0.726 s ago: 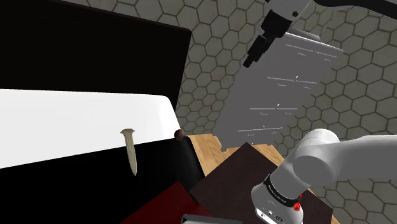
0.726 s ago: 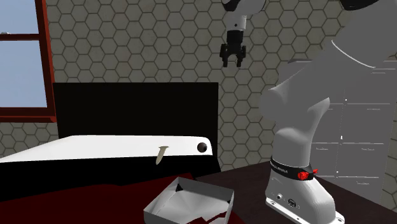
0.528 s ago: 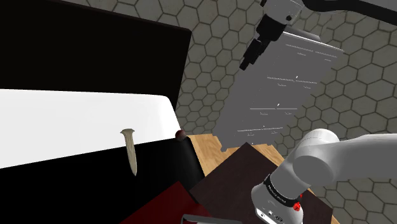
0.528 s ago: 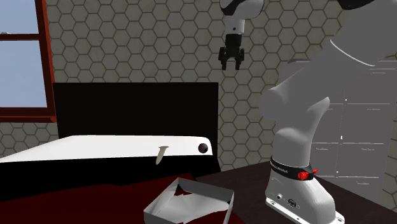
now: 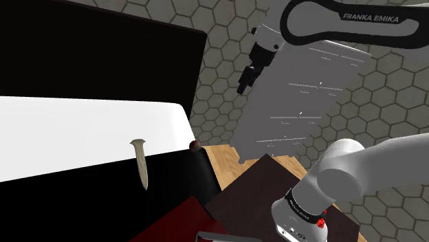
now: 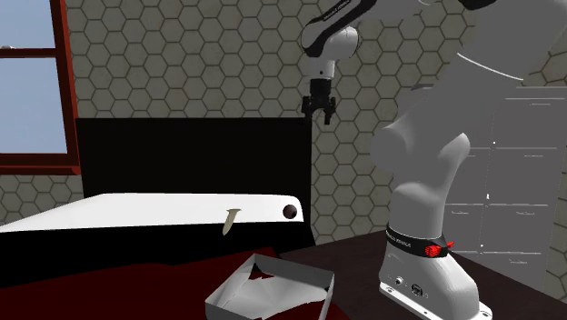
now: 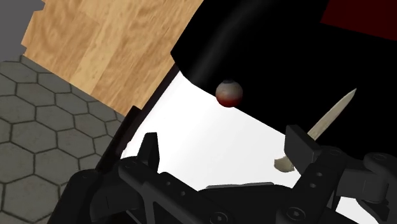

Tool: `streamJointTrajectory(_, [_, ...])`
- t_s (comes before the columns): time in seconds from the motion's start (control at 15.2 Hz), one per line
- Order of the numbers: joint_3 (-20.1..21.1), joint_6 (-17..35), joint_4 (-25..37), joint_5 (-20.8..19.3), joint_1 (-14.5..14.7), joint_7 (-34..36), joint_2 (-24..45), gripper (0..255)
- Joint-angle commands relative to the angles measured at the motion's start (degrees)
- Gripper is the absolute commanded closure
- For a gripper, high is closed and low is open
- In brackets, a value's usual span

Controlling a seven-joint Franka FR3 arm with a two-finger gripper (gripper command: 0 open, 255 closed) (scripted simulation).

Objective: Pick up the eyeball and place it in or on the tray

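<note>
The eyeball (image 5: 194, 144) (image 6: 290, 211) is a small dark reddish ball at the corner of the white bed top (image 5: 82, 130). In the wrist view the eyeball (image 7: 229, 93) lies beyond the fingers, at the white surface's edge. My gripper (image 5: 243, 88) (image 6: 319, 114) hangs high in the air above and somewhat off to the side of the ball, well apart from it. The gripper (image 7: 226, 149) is open, with nothing between its fingers. The pale grey tray (image 6: 238, 289) sits low in front of the bed on dark red cloth.
A pale nail-shaped object (image 5: 141, 163) (image 6: 229, 219) (image 7: 318, 130) sits at the bed's edge near the eyeball. A black headboard (image 6: 191, 155) stands behind the bed. A grey cabinet (image 5: 302, 96) rises beside the arm, with wooden floor (image 5: 223, 158) below it. The base stands on a dark brown stand (image 5: 247, 196).
The arm has swung toward the shoulder view's left and come down; the gripper now hangs lower and closer to the bed. The eyeball, nail and tray have not moved.
</note>
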Motion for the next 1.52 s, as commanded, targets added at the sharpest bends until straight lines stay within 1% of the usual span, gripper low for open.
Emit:
streamJointTrajectory(0.0, [0.1,3.7,-1.4,0.2,0.2,-0.3,3.1,0])
streamJointTrajectory(0.4, [0.8,12.9,-3.2,0.8,1.0,-1.0,13.2,0])
streamJointTrajectory(0.73, [1.5,20.1,-2.9,1.2,1.6,-1.5,22.9,0])
streamJointTrajectory(1.06, [2.2,26.5,-1.1,1.1,2.1,-1.9,33.4,0])
streamJointTrajectory(1.45, [2.8,32.8,3.2,0.5,2.9,-2.2,46.6,0])
